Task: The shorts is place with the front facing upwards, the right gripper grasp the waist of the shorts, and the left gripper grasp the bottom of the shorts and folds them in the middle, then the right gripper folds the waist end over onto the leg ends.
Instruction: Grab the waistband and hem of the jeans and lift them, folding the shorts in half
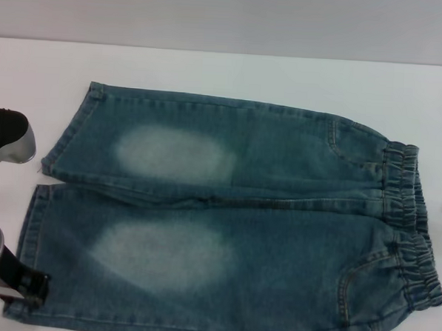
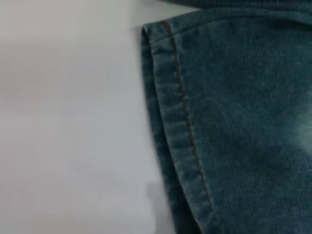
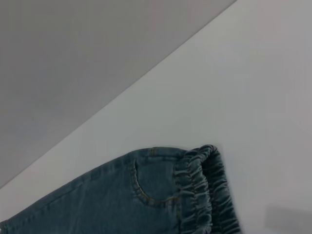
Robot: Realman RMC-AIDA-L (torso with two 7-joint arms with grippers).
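The blue-green denim shorts (image 1: 233, 225) lie flat on the white table, front up, with pale oval patches on both legs. The gathered elastic waist (image 1: 411, 220) is at the right and the straight stitched leg ends (image 1: 32, 230) are at the left. My left gripper (image 1: 33, 285) is a black tip under the white arm with a green ring, right at the corner of the near leg's hem. The left wrist view shows that hem (image 2: 175, 122) close up. The right wrist view looks down on the waist (image 3: 204, 190) and a pocket seam from some height. The right gripper itself does not show.
The white table (image 1: 211, 72) runs back to a grey wall. A black-and-silver part of the left arm (image 1: 7, 136) hangs at the left edge, beside the far leg's hem. Bare table (image 3: 253, 97) lies around the waist end.
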